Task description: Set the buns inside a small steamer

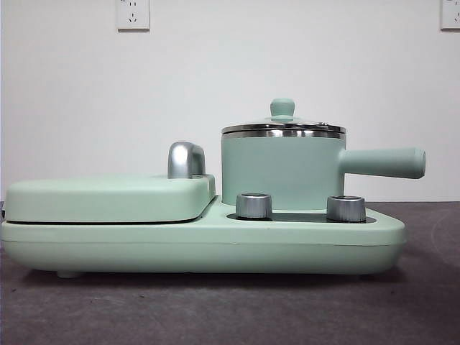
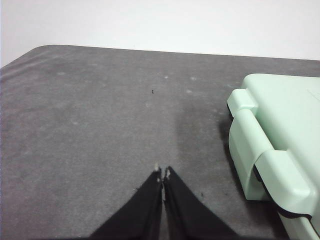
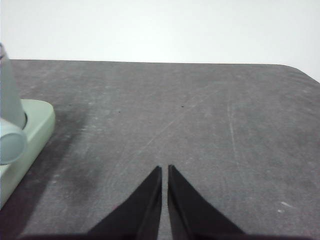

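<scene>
Nearest the front camera, two steel knobs (image 1: 254, 205) sit on the mint-green base (image 1: 201, 248), just before the one small steamer (image 1: 282, 169), lidded, its handle (image 1: 381, 162) pointing sideways. No buns are visible. The right gripper (image 3: 164, 167), jaws nearly closed and empty, hovers off the handle end, likely nearer; the left gripper (image 2: 161, 172), pinched closed, waits beside the griddle cover (image 2: 280, 130).

The mint-green cylindrical steamer pot with steel rim (image 1: 280, 171) stands on the right part of the wide mint-green appliance base (image 1: 201, 248). Its glass lid with green knob (image 1: 282, 109) sits on top, and its straight side handle (image 1: 381, 162) points to the right. Two round metal dials (image 1: 254, 205) stand in front of the pot. The flat mint-green hinged griddle cover (image 1: 108, 198) lies on the left part, with a curved metal handle at its right end. The base rests on the dark grey table (image 1: 230, 309).
</scene>
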`<state>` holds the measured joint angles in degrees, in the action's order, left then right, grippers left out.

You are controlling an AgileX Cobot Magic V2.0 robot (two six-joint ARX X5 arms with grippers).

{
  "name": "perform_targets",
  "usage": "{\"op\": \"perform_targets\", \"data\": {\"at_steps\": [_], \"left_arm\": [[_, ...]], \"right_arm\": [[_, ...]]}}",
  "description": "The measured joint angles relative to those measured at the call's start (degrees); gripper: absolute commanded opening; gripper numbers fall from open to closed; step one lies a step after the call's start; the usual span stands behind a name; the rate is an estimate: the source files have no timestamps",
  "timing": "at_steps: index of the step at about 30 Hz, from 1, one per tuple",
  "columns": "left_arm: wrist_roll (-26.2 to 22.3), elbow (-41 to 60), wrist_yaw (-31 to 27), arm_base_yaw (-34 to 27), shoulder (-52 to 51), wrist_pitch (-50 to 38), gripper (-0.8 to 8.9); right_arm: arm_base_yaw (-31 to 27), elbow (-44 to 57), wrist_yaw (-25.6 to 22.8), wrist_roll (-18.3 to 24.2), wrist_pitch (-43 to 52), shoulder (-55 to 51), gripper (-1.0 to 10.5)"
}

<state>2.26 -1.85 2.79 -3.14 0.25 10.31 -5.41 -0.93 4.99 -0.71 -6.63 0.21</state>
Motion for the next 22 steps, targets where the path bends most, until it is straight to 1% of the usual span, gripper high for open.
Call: {"op": "perform_targets", "data": {"at_steps": [5,22], "left_arm": [[0.0,0.0,0.0,0.0,0.0,0.0,0.07],[0.0,0.0,0.0,0.0,0.0,0.0,0.07]], "right_arm": [[0.07,0.0,0.87,-1.01,0.02,0.0,0.2],[0.07,0.0,0.85,-1.2,0.02,0.0,0.2]]}}
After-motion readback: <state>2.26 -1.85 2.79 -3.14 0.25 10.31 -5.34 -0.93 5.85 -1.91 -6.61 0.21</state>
